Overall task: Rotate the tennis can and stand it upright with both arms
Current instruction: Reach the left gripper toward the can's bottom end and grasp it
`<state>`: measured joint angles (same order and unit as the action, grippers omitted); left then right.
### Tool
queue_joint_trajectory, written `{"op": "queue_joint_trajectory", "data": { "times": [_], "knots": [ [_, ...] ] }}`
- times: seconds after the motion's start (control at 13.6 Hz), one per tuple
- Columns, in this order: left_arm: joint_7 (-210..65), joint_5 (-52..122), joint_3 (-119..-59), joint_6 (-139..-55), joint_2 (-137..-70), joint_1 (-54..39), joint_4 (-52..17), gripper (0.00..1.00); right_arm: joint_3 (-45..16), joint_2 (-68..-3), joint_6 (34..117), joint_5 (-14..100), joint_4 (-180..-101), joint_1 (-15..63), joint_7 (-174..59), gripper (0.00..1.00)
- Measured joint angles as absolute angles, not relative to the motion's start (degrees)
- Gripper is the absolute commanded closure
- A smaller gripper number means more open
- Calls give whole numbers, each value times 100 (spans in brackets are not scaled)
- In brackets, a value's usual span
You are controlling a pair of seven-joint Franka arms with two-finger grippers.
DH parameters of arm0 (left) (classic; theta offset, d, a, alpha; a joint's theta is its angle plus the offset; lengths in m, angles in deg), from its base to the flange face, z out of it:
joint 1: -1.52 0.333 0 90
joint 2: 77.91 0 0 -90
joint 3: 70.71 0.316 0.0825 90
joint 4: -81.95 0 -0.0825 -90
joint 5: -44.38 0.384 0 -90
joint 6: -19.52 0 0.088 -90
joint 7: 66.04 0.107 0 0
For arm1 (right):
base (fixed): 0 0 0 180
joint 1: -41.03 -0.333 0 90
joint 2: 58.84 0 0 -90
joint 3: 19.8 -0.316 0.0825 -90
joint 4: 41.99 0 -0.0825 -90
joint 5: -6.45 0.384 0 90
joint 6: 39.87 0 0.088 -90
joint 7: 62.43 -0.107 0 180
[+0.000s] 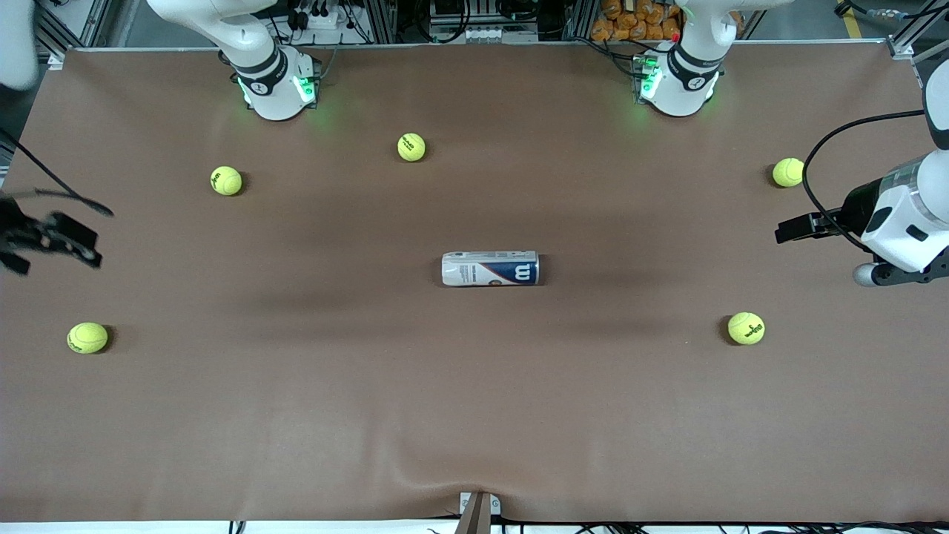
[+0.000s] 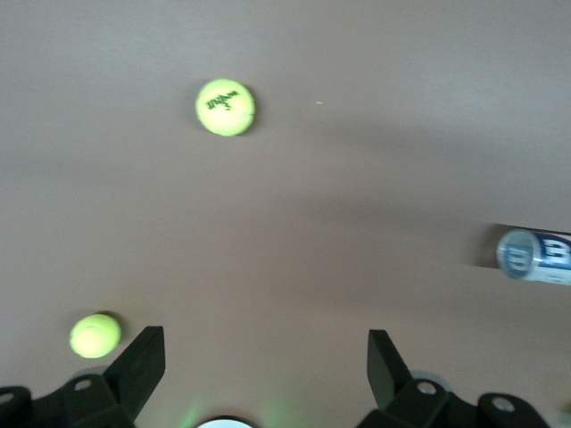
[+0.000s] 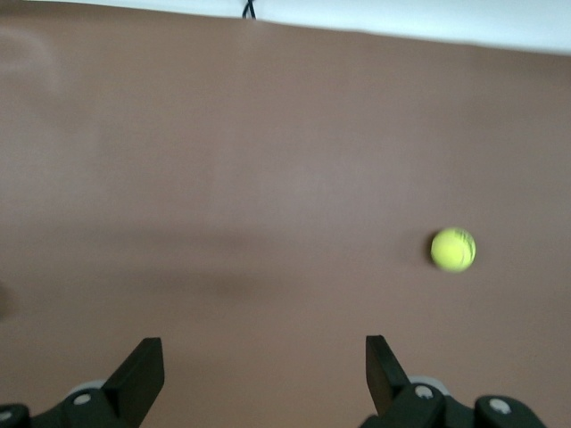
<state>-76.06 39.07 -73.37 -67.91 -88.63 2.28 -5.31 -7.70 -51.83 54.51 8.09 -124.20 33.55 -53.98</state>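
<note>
The tennis can (image 1: 490, 268) lies on its side in the middle of the brown table, its navy "W" end toward the left arm's end. It also shows at the edge of the left wrist view (image 2: 535, 256). My left gripper (image 1: 787, 229) hangs open and empty in the air over the left arm's end of the table, well apart from the can; its black fingers (image 2: 143, 361) stand wide apart. My right gripper (image 1: 78, 245) hangs open and empty over the right arm's end, also well apart from the can; its fingers (image 3: 143, 366) stand wide apart.
Several yellow-green tennis balls lie scattered: one (image 1: 411, 147) and another (image 1: 226, 180) near the right arm's base, one (image 1: 788, 172) and one (image 1: 746, 328) at the left arm's end, one (image 1: 87, 337) at the right arm's end. The table's front edge (image 1: 474, 515) runs along the bottom.
</note>
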Motion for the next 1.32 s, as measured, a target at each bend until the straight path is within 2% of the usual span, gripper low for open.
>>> {"op": "queue_joint_trajectory", "data": {
  "times": [0.15,0.37,0.66,0.96,1.32],
  "knots": [
    [-7606,3374,-7335,-6791,-8940,240,-532,0,-1107,-5412,5065,809,-12430,3742,-5601,0],
    [-7153,2620,-7323,-6801,-9136,543,-532,0,-1232,-5644,4504,809,-12442,3890,-5946,0],
    [-6212,1535,-7306,-6803,-9672,1084,-608,0,-1597,-5839,4055,809,-12466,4341,-6174,0],
    [-5849,108,-7305,-6805,-10089,1254,-985,0,-1722,-5963,3836,806,-12497,4411,-6340,0],
    [-5389,-767,-7430,-7125,-10168,1160,-1610,0,-1727,-5988,3933,789,-12613,4419,-6285,0]
  ]
}}
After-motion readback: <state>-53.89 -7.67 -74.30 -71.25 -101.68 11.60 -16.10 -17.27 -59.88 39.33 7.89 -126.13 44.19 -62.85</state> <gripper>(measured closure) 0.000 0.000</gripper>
